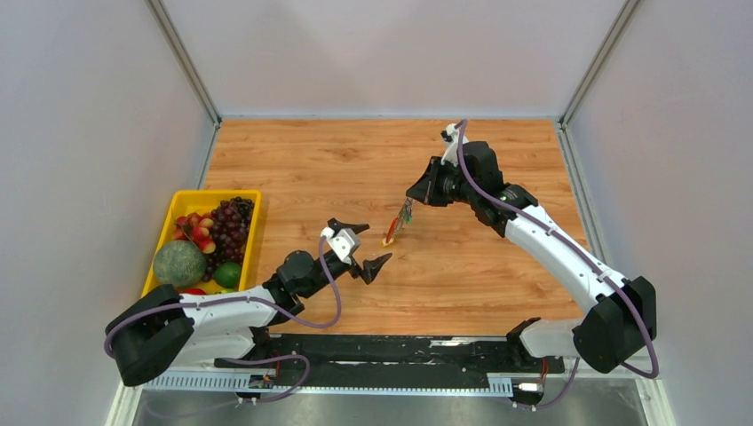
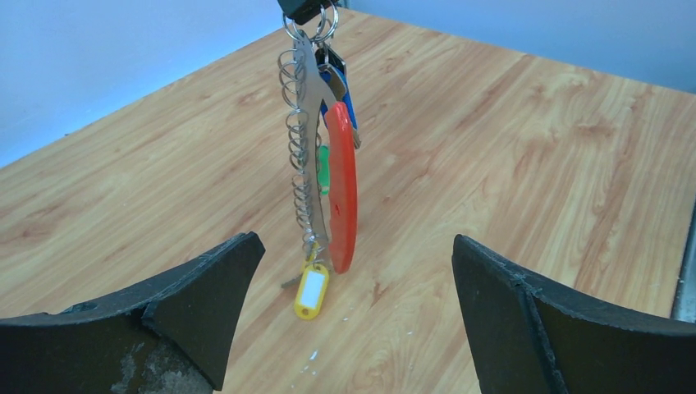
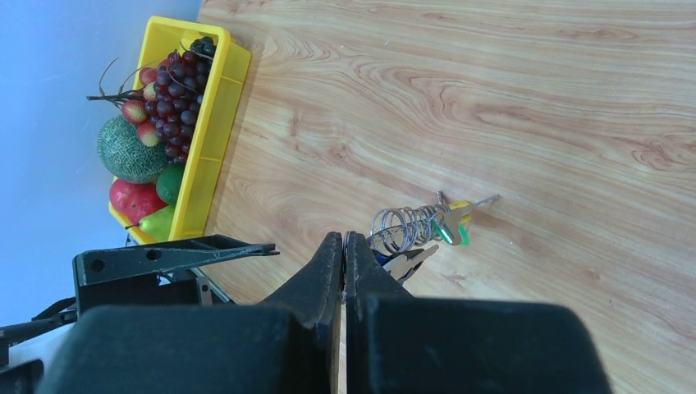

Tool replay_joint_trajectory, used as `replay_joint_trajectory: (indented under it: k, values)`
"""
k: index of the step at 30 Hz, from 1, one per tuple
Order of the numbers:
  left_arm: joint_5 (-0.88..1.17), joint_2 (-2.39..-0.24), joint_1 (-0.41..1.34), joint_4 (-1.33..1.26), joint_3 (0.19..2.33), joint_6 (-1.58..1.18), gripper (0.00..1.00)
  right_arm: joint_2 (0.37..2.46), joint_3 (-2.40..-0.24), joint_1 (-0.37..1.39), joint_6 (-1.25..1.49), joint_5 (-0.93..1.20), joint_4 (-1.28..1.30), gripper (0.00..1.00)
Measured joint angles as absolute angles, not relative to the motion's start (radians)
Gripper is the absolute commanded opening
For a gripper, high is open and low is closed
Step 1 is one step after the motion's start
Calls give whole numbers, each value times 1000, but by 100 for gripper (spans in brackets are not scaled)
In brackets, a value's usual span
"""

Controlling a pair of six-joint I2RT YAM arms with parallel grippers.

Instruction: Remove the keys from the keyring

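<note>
Keyring in closed right end effector

From the top view you cannot count the keys or tell them apart; they are too small there. In the right wrist view the right gripper fills the bottom of the frame, and its closed black fingers hide the spot where they clamp the keyring. In the left wrist view the top edge cuts off that same spot, the keyring's red clip covers most of the blue and green key heads, and the left gripper runs out past the bottom edge.
</note>
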State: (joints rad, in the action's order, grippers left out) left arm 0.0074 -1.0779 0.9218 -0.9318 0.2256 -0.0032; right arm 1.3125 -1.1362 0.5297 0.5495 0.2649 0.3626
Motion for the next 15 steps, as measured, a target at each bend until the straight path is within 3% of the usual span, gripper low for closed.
replay_joint_trajectory:
  k: [10,12,15]
  values:
    - [-76,-1269,937,-963,398,88,85,1310,-1136,530,560,276,363,0]
    - [-97,-1321,938,-984,432,104,74,1305,-1136,530,561,277,364,0]
    - [-118,-1394,938,-1013,465,119,44,1290,-1136,530,564,280,374,0]
